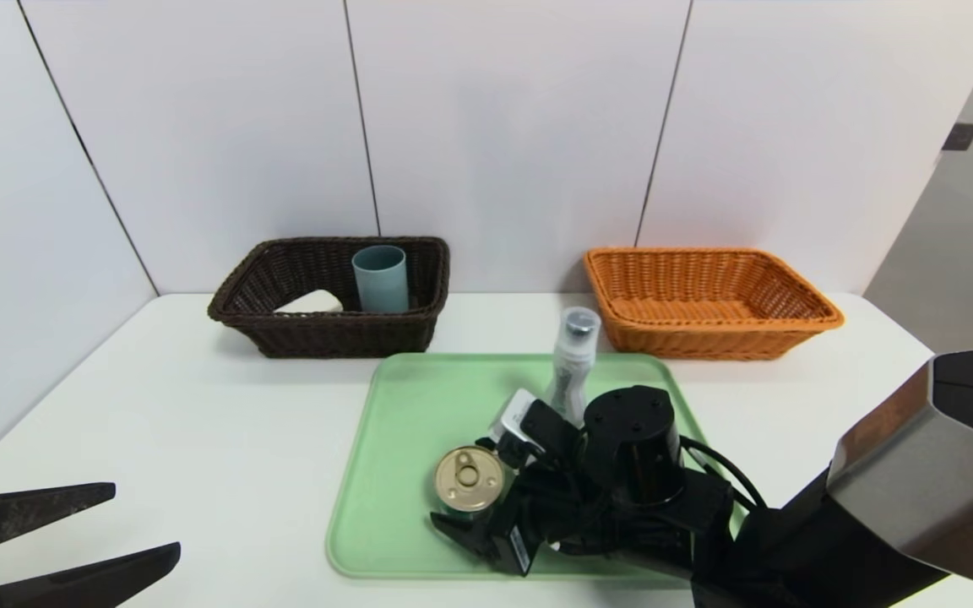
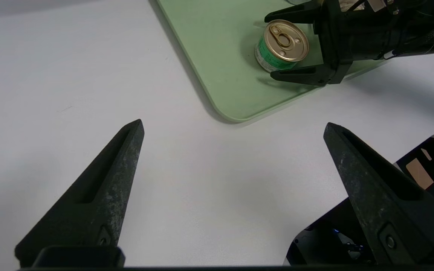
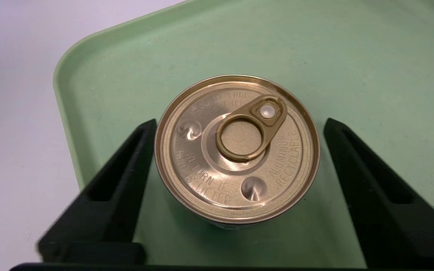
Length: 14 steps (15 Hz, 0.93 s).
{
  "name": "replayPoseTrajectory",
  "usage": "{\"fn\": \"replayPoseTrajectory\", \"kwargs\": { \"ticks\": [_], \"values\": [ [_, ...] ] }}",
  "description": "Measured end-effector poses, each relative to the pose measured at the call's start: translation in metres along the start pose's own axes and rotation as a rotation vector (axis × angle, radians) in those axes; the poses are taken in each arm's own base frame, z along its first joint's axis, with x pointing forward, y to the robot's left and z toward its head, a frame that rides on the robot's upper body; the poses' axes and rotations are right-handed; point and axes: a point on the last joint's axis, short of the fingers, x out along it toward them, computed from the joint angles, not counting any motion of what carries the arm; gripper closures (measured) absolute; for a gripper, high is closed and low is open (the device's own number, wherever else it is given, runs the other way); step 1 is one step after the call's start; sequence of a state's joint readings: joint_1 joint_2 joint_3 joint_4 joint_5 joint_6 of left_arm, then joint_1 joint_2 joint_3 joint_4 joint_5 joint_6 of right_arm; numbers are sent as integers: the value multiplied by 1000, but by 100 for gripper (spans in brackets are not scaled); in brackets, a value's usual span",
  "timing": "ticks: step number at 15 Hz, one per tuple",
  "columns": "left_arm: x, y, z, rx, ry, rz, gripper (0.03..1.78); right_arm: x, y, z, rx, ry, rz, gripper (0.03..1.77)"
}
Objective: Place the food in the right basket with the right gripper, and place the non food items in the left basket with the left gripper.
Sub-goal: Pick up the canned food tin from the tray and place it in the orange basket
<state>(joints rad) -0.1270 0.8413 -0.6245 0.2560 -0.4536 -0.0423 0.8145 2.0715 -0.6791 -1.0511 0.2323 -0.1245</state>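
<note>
Two black fingers of the right tool [image 3: 239, 158] straddle the tin can [image 3: 237, 148] right now, spread wide on either side of its gold pull-tab lid; one finger [image 3: 126, 169] sits just against the rim, the other [image 3: 356, 169] stands a little clear of it, so nothing is pinched yet. From the left wrist view the same picture holds: the right tool [image 2: 283, 45] brackets the can [image 2: 281, 46], green label showing, near the front left corner of the pale green tray [image 1: 419, 422]. Over on the left, the left tool [image 2: 232, 128] hangs above bare white desk [image 1: 199, 439], fingers splayed fully apart, holding nothing. In the head view the can [image 1: 469, 479] shows its lid and a strip of its side, partly blocked by the right tool, and the right tool's far finger is lost behind the wrist there. A white bottle [image 1: 573, 363] with a clear cap stands upright on the tray behind the arm, its base hidden. At the back, the left basket [image 1: 330, 333], dark brown, already carries a blue-grey cup [image 1: 380, 279] upright and a white soap bar [image 1: 312, 302], partly cut off by the front wall. To its right, the right basket [image 1: 710, 333], orange wicker, sits against the wall panels. The fingers of the left tool [image 1: 73, 540] poke into the head view's lower corner.
</note>
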Motion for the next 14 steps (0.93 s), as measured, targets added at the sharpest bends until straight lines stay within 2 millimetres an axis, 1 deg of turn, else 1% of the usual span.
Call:
{"fn": "replayPoseTrajectory", "kwargs": {
  "ticks": [2, 3, 5, 9, 11, 14],
  "values": [
    [0, 0, 0, 0, 1, -1, 12, 0, 1, 0, -1, 2, 2, 66],
    [0, 0, 0, 0, 0, -1, 12, 0, 1, 0, -1, 0, 3, 76],
    [0, 0, 0, 0, 0, -1, 12, 0, 1, 0, -1, 0, 3, 80],
    [0, 0, 1, 1, -2, 0, 12, -4, 3, 7, -4, -21, 5, 81],
    [0, 0, 1, 1, -4, 1, 12, -9, 5, 16, -13, -49, 7, 82],
    [0, 0, 1, 0, -4, 2, 12, -19, 8, 34, -29, -110, 8, 82]
  ]
}}
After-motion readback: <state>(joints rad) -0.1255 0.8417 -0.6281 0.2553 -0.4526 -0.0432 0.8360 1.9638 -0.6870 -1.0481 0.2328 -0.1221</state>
